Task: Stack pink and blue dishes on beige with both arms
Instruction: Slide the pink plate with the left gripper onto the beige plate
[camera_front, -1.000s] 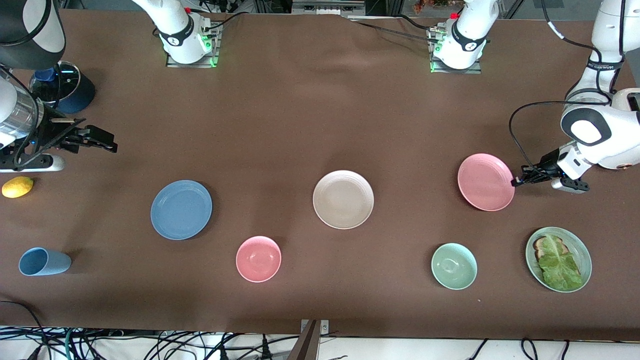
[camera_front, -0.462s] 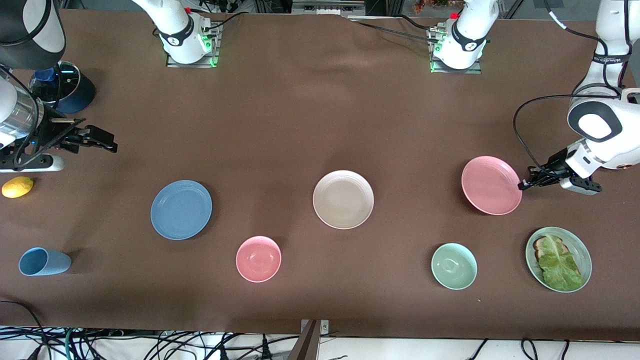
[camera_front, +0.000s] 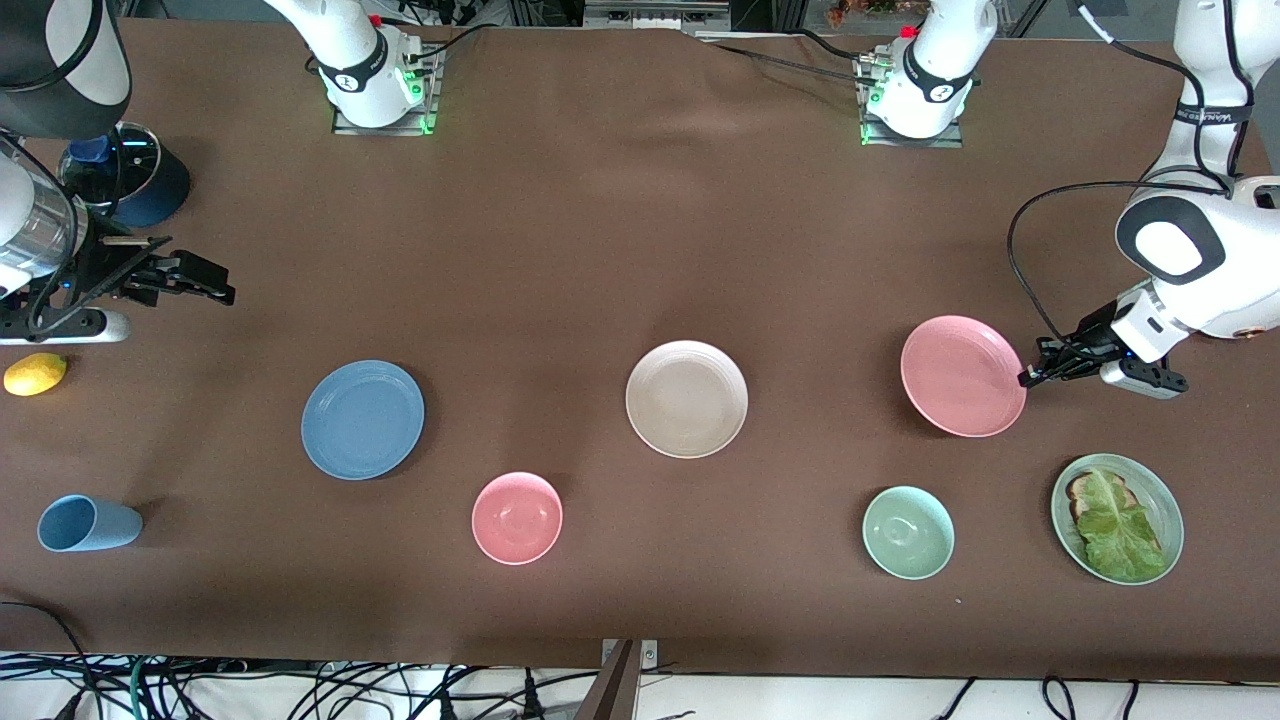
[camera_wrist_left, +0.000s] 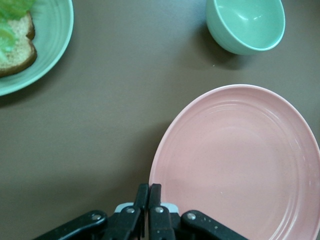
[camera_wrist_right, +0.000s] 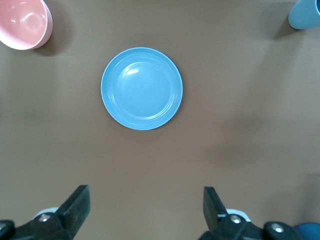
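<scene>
Brown table (camera_front: 600, 250); left gripper (camera_front: 1030, 377), right of frame, pinches the pink plate (camera_front: 962, 376); right gripper (camera_front: 205, 285), upper left, waits open-jawed.

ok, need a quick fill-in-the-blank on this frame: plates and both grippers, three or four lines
1. The left gripper is shut on the rim of the ____ plate.
2. The right gripper hangs with its fingers ____ over bare table, the blue plate untouched.
3. The beige plate lies between the blue plate and the pink one with ____ stacked on it.
4. The green plate carries bread and ____.

Missing words: pink; open; nothing; lettuce
</scene>
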